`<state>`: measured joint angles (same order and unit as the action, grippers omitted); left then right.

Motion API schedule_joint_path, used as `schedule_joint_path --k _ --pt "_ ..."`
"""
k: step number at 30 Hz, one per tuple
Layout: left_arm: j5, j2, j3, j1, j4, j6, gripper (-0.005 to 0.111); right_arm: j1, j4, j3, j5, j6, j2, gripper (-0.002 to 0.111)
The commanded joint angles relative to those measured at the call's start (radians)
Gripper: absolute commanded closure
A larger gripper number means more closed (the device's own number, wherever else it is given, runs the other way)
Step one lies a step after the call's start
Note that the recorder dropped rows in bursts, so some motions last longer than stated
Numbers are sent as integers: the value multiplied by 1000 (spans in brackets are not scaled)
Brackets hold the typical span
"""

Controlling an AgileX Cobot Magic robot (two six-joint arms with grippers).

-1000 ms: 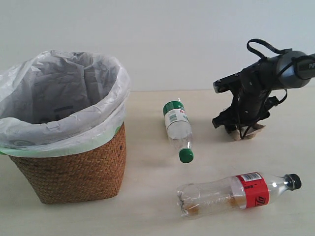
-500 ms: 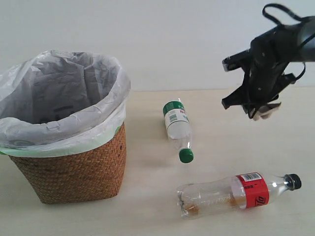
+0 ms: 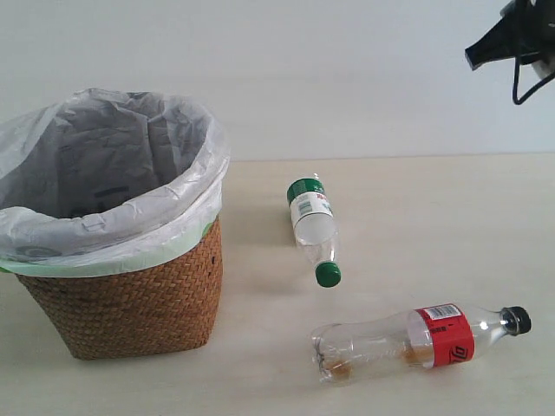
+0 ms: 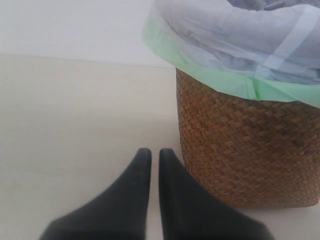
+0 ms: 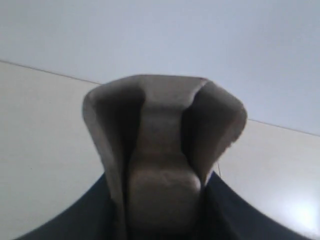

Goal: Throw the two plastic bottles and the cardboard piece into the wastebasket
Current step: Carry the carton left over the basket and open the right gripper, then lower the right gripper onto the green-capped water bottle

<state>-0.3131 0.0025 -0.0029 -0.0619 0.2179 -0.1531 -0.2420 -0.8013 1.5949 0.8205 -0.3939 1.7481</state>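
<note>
The wastebasket (image 3: 130, 303), brown wicker with a white bag liner, stands at the left. The green-capped bottle (image 3: 312, 230) lies mid-table, cap toward the front. Nearer the front right lies the red-labelled, black-capped bottle (image 3: 416, 342). My right gripper (image 3: 513, 36) is high in the top right corner, largely cut off by the frame. In the right wrist view it (image 5: 162, 200) is shut on the grey-brown cardboard piece (image 5: 162, 145), well above the table. My left gripper (image 4: 155, 152) is shut and empty, low beside the wastebasket (image 4: 240, 150), and does not show in the exterior view.
The pale table (image 3: 416, 199) runs back to a plain white wall. The bag's pale green edge (image 4: 210, 75) folds over the basket rim. Bare tabletop lies between the basket and the bottles.
My right gripper has lifted the cardboard piece off the table and risen up and to the right, almost out of the exterior view. The bottles and basket have not moved.
</note>
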Motion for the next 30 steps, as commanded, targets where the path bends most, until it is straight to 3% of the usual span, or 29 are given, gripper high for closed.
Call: schedule_joint_path --k 1,5,8,9,10,11,12,14,15,16,17,21,24,30 --pt "3 -2 3 -3 -2 9 101 3 -19 4 45 -21 12 107" --pt "3 -2 3 -3 -2 9 101 3 148 4 -3 -21 29 107" --pt "3 -2 3 -3 -2 9 101 -12 508 7 -89 109 29 107" --pt "3 -2 3 -3 -2 9 101 -35 930 43 -111 418 29 107" --pt "3 -2 3 -3 -2 9 101 -71 1524 103 -48 786 29 100" --pt "3 -2 3 -3 -2 9 101 -94 1724 132 -22 925 29 91" --pt "3 -2 3 -3 -2 9 101 -156 1978 195 -22 1108 29 58" --pt "3 -2 3 -3 -2 9 101 -211 1937 243 -109 1020 29 26" --pt "3 -2 3 -3 -2 9 101 -250 1814 262 -161 900 29 8" --pt "3 -2 3 -3 -2 9 101 -272 1711 273 -181 843 29 3" --pt "3 -2 3 -3 -2 9 101 -317 1454 283 -197 666 29 5" --pt "3 -2 3 -3 -2 9 101 -339 1129 283 -143 405 31 6" --pt "3 -2 3 -3 -2 9 101 -336 949 283 16 270 41 6" --pt "3 -2 3 -3 -2 9 101 -336 766 283 386 219 100 6"
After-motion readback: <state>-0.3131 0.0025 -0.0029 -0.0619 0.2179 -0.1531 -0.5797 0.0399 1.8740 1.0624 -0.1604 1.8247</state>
